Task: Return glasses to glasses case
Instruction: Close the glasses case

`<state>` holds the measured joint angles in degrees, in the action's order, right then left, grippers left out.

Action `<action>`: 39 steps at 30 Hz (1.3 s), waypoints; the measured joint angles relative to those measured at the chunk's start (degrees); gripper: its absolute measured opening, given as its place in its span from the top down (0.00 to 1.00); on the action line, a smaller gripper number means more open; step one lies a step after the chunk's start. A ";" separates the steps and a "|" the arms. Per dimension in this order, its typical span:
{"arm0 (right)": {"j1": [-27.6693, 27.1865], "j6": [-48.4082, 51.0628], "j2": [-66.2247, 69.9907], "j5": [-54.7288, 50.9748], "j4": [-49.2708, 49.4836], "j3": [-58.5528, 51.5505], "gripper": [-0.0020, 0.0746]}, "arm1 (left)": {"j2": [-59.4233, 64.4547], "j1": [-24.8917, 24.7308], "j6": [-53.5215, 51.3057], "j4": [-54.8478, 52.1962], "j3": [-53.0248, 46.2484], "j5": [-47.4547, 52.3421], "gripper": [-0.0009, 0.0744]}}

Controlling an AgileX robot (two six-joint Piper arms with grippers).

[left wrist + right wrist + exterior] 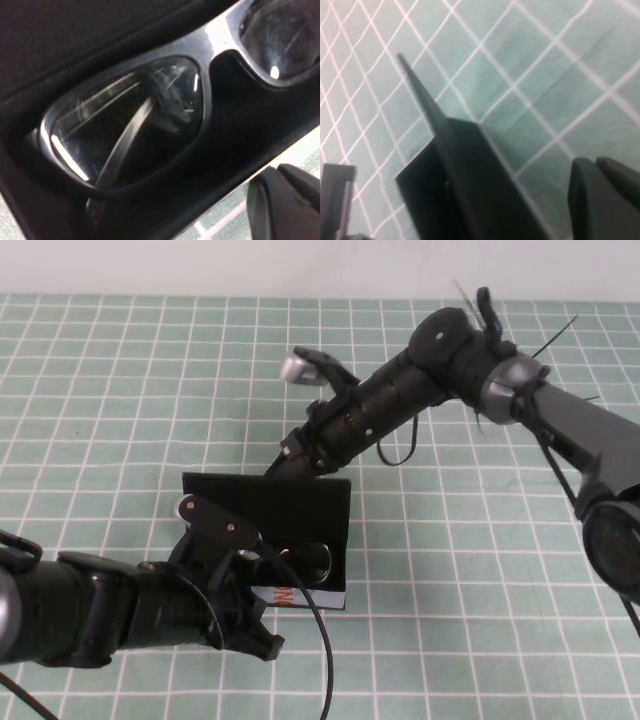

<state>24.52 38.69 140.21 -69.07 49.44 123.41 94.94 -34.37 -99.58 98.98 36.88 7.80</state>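
Green gridded mat (120,390) beneath both grippers.

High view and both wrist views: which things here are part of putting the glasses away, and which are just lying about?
Part of the job:
- glasses, lying inside the case
- glasses case, flap lid raised
- left end effector, over the case's front
- right end effector, at the lid's far edge

Just lying about:
- green checked mat; nothing else loose

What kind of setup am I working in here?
Likely a lab test bench: a green gridded mat against a plain wall, left gripper over the glasses in the glasses case, right gripper at its lid.
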 joint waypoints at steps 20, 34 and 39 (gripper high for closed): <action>5.57 -2.86 -7.28 -0.24 -6.35 -5.44 0.99 | 0.00 0.00 -0.23 0.00 0.00 -1.82 0.99; 5.57 -2.93 -8.48 -0.26 -8.42 -13.02 0.99 | 0.00 0.00 -0.60 0.00 0.00 -1.91 0.99; 5.57 -2.28 -12.17 -0.26 -11.95 -13.36 0.99 | -3.13 0.00 -2.81 -1.35 0.00 -0.82 0.99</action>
<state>30.08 36.40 128.04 -69.33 37.49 110.05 91.81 -34.37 -102.39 97.63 36.88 6.98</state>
